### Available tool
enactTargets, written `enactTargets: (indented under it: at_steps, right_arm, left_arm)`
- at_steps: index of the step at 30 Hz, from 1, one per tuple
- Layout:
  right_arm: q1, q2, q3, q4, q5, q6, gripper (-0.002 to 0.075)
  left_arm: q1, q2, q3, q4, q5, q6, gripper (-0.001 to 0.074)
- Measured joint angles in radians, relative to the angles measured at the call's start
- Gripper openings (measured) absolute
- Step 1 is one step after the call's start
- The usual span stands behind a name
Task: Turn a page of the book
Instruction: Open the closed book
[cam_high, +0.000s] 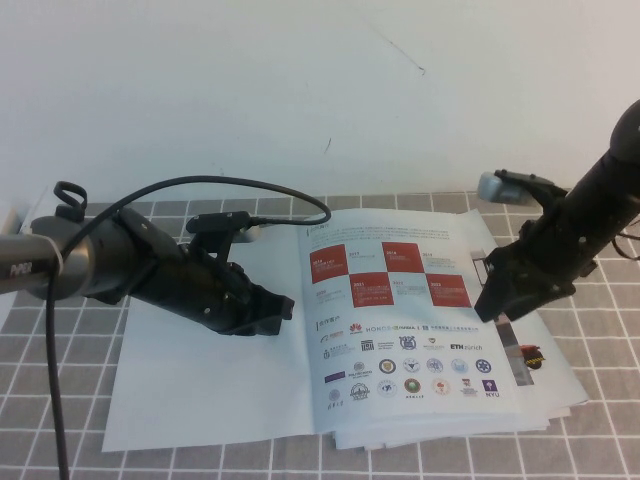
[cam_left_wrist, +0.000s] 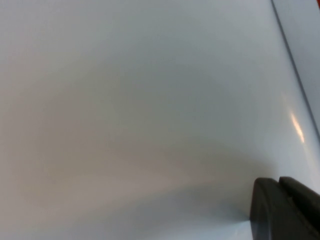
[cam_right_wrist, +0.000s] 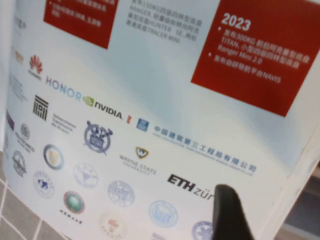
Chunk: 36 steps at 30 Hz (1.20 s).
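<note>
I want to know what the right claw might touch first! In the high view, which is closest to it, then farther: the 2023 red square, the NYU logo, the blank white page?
From the right gripper, jaws open, over the book's right edge:
1. 2023 red square, just beside it.
2. NYU logo, lower down the page.
3. Blank white page, far across, under the left gripper.

I view the table from a raised camera looking down over the open book (cam_high: 330, 340). My left wrist camera sits very close above its blank white sheet (cam_left_wrist: 140, 110). My right wrist camera looks closely at the page (cam_right_wrist: 150, 115), whose logos the high view shares.
</note>
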Motion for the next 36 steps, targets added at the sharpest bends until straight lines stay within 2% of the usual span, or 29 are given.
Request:
enactTargets:
  at_steps: [6,16,25,36]
  right_arm:
    - [0.000,0.055,0.000,0.043,0.012,-0.002,0.0374]
    - [0.002,0.061,-0.004,0.244,0.015,-0.110,0.0373]
    - [0.002,0.061,-0.035,0.038,0.024,-0.019,0.0373]
    - [0.002,0.061,-0.035,0.044,-0.005,-0.012,0.0373]
  left_arm:
    - [0.000,0.000,0.000,-0.034,0.002,0.000,-0.0004]
    - [0.000,0.001,0.000,-0.042,0.008,0.021,-0.0004]
    - [0.000,0.001,0.000,-0.044,0.008,0.028,-0.0004]
    - [0.000,0.001,0.000,-0.044,0.008,0.030,-0.0004]
